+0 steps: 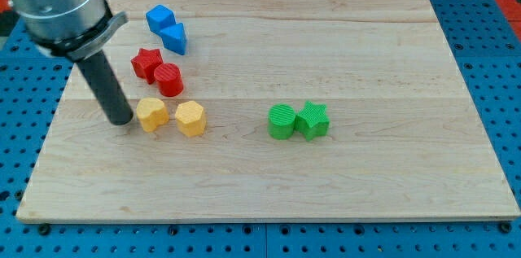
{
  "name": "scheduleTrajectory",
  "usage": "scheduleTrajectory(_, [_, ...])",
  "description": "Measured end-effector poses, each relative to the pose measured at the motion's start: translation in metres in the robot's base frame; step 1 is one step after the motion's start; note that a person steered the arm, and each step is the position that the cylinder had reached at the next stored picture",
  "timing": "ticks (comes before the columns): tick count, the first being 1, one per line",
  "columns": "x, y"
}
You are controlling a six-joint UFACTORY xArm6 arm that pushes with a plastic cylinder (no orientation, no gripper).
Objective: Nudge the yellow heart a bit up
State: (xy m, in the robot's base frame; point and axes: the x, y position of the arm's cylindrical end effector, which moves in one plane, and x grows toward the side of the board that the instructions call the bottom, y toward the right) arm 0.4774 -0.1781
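across most of the frame lies a pale wooden board [326,185] with visible plank seams and grain, resting on a blue perforated base [505,63]; a strip of red shows at the upper right corner of the frame.

arm: a grey cylindrical body occupies the upper left of the frame, ending in a straight dark rod. my tip [120,121] sits on the board at left of centre, just beside the left edge of the yellow heart [151,115]; contact cannot be confirmed. no pincer is fitted, so no open or closed state applies.

blocks:
- yellow heart, left of centre, immediately right of my tip.
- yellow hexagonal block [190,118], just right of the heart, a narrow gap between them.
- red star [146,63] and red cylinder [169,79], touching, directly above the yellow pair.
- blue cube [160,19] and a second blue block [174,37], shape unclear, touching, toward the upper left.
- green cylinder [282,122] and green star [313,120], touching, right of centre, well apart from the rest.
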Motion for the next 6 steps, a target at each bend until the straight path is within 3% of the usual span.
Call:
scheduleTrajectory(1, [0.019,0.031])
scheduleTrajectory(2, [0.032,0.017])
scheduleTrajectory(3, [0.081,0.052])
scheduleTrajectory(4, [0.090,0.105])
scheduleTrajectory(6, [0.090,0.151])
